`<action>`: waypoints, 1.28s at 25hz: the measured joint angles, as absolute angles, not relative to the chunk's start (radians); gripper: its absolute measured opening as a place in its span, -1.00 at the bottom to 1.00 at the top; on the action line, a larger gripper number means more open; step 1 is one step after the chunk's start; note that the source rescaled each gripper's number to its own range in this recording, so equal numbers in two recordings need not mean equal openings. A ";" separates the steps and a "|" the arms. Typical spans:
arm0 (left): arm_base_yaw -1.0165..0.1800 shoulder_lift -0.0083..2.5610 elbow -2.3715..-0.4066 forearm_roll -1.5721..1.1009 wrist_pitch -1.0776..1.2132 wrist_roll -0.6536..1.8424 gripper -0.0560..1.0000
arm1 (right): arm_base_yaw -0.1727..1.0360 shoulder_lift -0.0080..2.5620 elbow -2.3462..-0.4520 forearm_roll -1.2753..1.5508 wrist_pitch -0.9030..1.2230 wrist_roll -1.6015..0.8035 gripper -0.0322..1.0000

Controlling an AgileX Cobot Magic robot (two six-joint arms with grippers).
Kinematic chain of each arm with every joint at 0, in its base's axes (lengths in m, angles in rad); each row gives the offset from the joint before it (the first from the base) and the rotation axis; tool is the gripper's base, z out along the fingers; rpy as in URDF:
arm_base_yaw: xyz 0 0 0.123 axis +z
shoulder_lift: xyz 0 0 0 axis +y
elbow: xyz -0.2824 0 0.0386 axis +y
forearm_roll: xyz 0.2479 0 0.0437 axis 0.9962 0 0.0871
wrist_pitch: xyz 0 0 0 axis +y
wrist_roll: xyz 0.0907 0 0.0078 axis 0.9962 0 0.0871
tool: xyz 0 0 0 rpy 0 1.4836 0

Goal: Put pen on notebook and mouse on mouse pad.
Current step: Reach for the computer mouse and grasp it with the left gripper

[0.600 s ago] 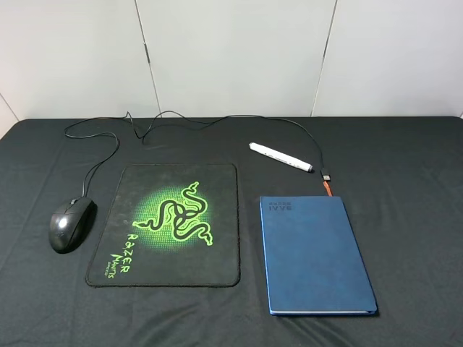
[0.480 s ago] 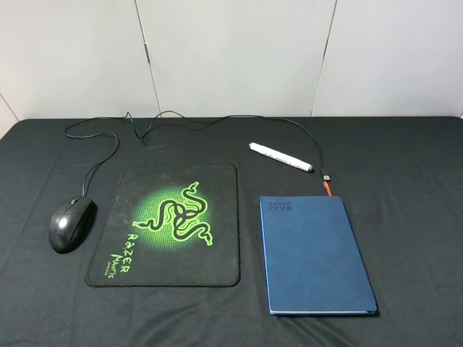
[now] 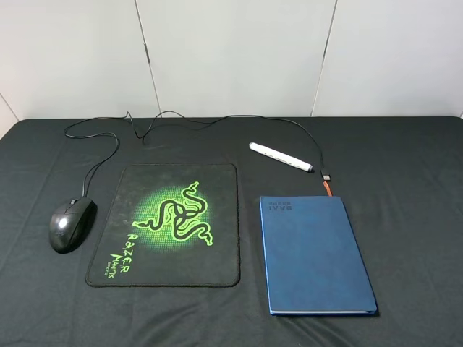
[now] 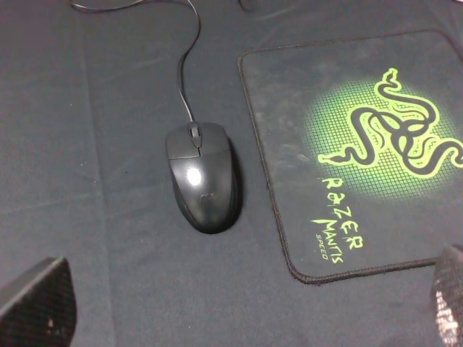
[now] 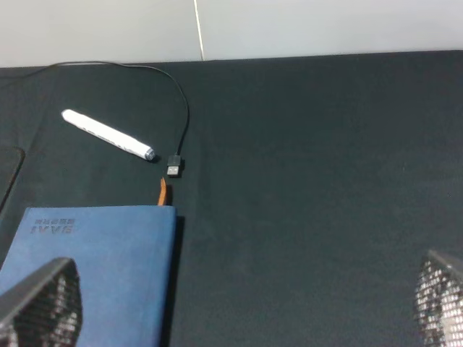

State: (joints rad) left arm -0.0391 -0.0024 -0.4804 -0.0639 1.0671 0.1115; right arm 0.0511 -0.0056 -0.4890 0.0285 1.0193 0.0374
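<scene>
The black mouse (image 3: 71, 224) lies on the black tablecloth just left of the Razer mouse pad (image 3: 170, 224), apart from it. The white pen (image 3: 281, 157) rests on the cloth behind the dark blue notebook (image 3: 312, 253), pointing diagonally. Neither arm shows in the exterior high view. My left gripper (image 4: 246, 289) is open above the mouse (image 4: 202, 177) and the pad's edge (image 4: 289, 238), holding nothing. My right gripper (image 5: 242, 289) hovers open over the cloth beside the notebook (image 5: 94, 267), with the pen (image 5: 107, 134) farther off.
The mouse's thin cable (image 3: 217, 119) loops along the back of the table and ends in a USB plug (image 3: 327, 176) between pen and notebook. An orange ribbon (image 5: 163, 192) sticks out of the notebook's far edge. A white wall stands behind the table.
</scene>
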 joint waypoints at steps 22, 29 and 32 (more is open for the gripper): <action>-0.039 0.061 -0.518 -0.060 1.073 0.112 0.91 | 0.051 -0.006 -0.489 0.028 1.019 0.037 1.00; -0.039 0.249 -0.600 -0.049 1.070 0.112 0.91 | 0.051 -0.006 -0.489 0.028 1.019 0.037 1.00; -0.039 0.330 -0.631 -0.042 1.067 0.112 0.91 | 0.051 -0.006 -0.489 0.028 1.019 0.037 1.00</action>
State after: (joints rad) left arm -0.0391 0.3300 -0.6306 -0.0419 1.0666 0.1115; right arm 0.0511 -0.0056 -0.4890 0.0285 1.0193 0.0374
